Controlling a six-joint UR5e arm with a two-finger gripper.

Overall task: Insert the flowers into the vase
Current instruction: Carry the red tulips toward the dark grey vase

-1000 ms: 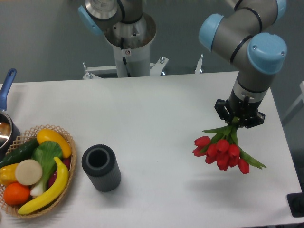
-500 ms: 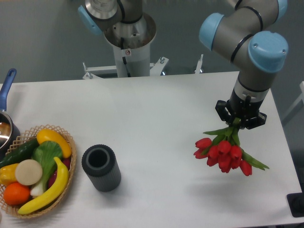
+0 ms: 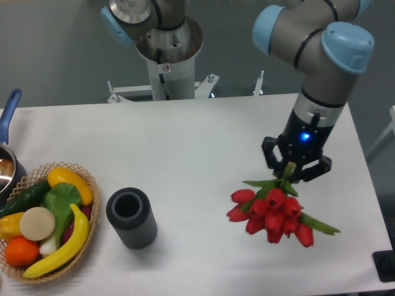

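Right of table: gripper point(image 3: 290, 171) pinches the flowers point(image 3: 271, 212) by stems, blooms hanging clear for carrying; vase point(image 3: 131, 217) stands well apart left, mouth up.

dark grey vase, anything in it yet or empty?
Empty as far as the view shows: the short dark grey cylindrical vase stands upright with an open, dark mouth. The bunch of red tulips hangs from the gripper, well to its right.

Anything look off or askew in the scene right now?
Yes: the flowers hang blooms-down from the gripper, stems gripped at the top, so the wrong end faces the table. The vase stands upright and empty, far to their left.
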